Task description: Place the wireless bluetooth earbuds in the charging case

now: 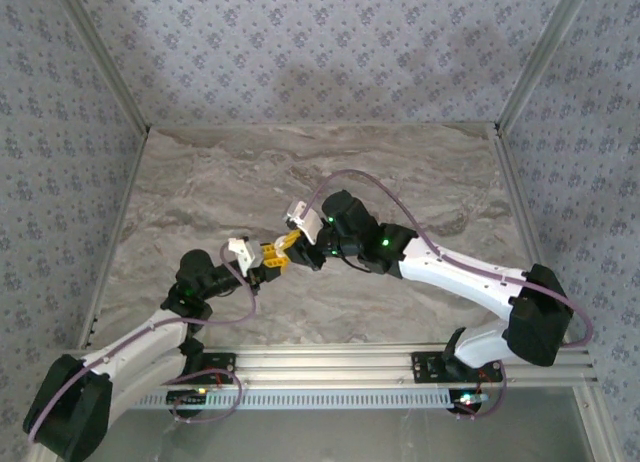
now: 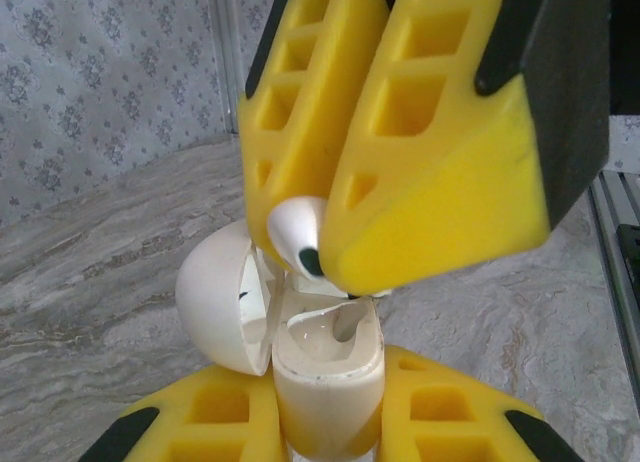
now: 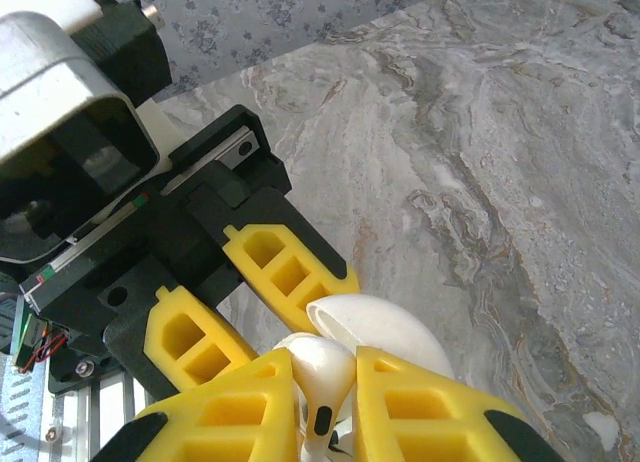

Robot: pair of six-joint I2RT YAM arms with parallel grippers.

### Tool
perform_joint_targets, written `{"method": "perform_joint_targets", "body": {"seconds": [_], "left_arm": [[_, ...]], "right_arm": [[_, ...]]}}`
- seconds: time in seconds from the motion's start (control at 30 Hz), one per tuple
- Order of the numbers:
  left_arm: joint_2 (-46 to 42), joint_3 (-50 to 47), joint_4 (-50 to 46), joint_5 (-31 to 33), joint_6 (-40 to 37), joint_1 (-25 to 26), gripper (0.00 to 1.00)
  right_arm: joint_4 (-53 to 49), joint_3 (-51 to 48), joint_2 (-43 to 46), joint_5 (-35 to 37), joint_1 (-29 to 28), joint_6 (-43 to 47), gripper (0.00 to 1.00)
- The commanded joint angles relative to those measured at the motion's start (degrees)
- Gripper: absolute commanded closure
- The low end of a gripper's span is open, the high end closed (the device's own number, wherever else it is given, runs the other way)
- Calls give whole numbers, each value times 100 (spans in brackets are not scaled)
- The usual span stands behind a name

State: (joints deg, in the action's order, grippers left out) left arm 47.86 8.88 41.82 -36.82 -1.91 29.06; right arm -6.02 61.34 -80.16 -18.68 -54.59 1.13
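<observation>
soft, even light, faint shadows on the table (image 1: 420,172), close foreground slightly blurred.

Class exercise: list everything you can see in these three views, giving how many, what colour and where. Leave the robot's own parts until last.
charging case: one, white, lid open, clamped between the left gripper's fingers.
earbud: one, white with a dark spot, pinched in the right gripper just above the open case.
table: one, grey marbled, under both arms.
walls: grey-blue patterned cloth, on three sides of the table.
rail: silver metal, along the table's near edge.
left gripper: one, yellow fingers, shut on the case.
right gripper: one, yellow fingers, shut on the earbud.
left arm and right arm: white and black, meeting mid-table.
</observation>
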Motion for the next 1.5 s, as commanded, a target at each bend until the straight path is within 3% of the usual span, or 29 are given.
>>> {"method": "perform_joint_targets", "body": {"seconds": [0.0, 0.63, 1.47], "left_arm": [[-127, -8, 195, -97, 38, 48, 95], [-83, -16, 303, -36, 278, 51, 96], [-593, -27, 546, 345, 767, 49, 96]], "right_arm": [[-2, 150, -67, 52, -92, 90, 83], [756, -65, 62, 236, -134, 72, 84], [944, -377, 62, 287, -130, 20, 85]]}}
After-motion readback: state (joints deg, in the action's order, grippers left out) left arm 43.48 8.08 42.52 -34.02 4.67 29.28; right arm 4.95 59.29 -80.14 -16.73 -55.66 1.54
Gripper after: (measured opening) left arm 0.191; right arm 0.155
